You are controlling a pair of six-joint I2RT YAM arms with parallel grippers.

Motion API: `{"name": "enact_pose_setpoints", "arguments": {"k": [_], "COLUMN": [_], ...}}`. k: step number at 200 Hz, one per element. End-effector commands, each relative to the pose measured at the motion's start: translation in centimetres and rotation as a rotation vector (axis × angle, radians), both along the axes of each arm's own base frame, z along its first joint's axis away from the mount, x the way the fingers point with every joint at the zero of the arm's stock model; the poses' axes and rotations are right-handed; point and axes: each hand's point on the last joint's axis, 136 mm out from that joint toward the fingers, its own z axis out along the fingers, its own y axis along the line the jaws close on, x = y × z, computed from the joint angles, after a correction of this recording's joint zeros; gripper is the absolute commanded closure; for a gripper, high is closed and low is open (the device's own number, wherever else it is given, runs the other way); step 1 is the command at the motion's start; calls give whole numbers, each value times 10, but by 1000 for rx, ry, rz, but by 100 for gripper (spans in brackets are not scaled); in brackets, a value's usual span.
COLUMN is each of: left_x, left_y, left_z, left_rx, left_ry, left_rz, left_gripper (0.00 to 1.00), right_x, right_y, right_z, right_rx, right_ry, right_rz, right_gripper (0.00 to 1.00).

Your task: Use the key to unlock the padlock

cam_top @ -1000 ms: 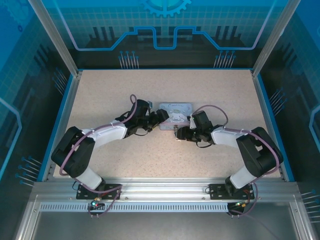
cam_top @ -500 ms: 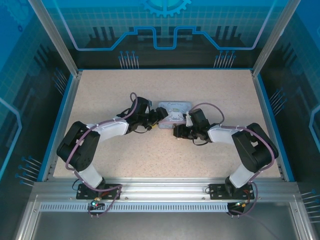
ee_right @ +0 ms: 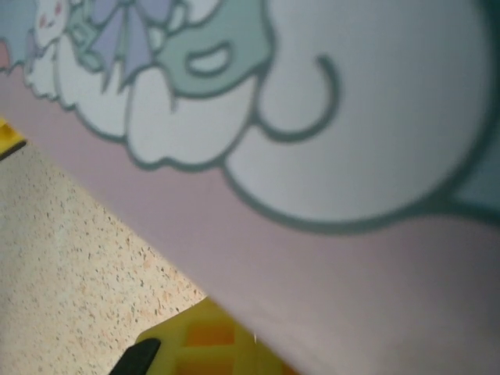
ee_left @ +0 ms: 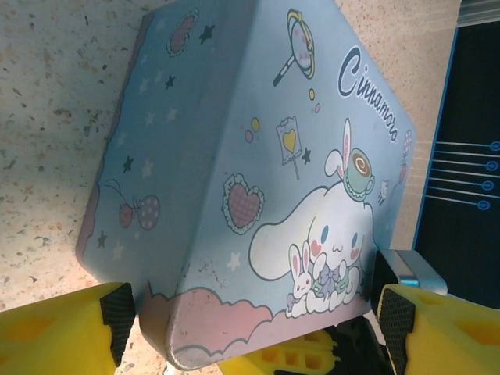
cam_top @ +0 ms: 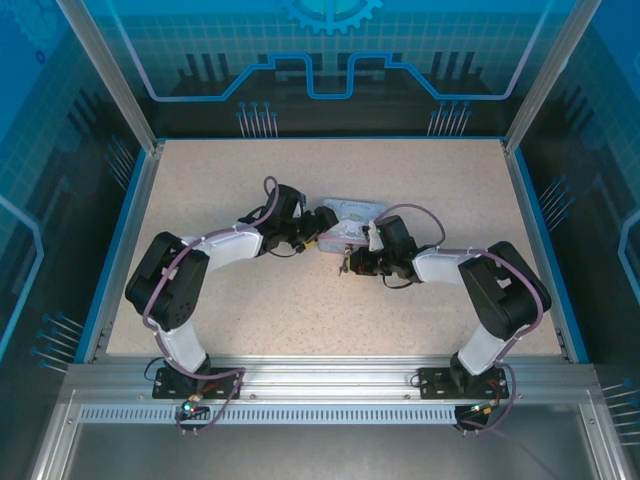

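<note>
Pale blue tinplate, smooth and round-cornered: one rectangular tin [ee_left: 258, 156] carries the cursive word "Cinnamoro…", one white long-eared puppy, one small rabbit, two hearts and scattered stars above a pink cloud border. It sits just toward 12 o'clock of centre on the speckled beige table [cam_top: 250, 310]. At its 9 o'clock the left gripper [ee_left: 254, 308] clamps the tin's short end between two black pads [ee_left: 117, 311]. The right gripper [cam_top: 352, 262] is at its 6 o'clock; I cannot tell how its fingers stand. One dark sliver at its tip may be the key [cam_top: 345, 268]. Where the padlock is, I cannot tell.
</note>
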Motion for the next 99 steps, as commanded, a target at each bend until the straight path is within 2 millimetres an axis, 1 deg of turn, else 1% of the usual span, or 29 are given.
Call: {"name": "enact_pose_setpoints", "arguments": {"k": [1, 33, 72, 91, 99], "left_x": [1, -1, -6, -8, -6], "left_y": [3, 9, 18, 19, 19], "left_z": [-5, -14, -30, -35, -34], "left_rx": [61, 130, 252, 312, 323], "left_ry": [1, 6, 9, 1, -11], "left_rz": [-44, -57, -71, -83, -82], "left_gripper": [17, 17, 16, 15, 15], "right_x": [-9, -6, -6, -6, -6], "right_y": [-16, -25, -20, -18, -18], "right_z": [-7, -2, 2, 3, 3], "right_rx": [-13, 38, 125, 155, 163], "right_ry": [47, 62, 104, 123, 127], "right_rz": [-20, -62, -112, -136, -144], "right_gripper": [100, 100, 100, 100, 100]}}
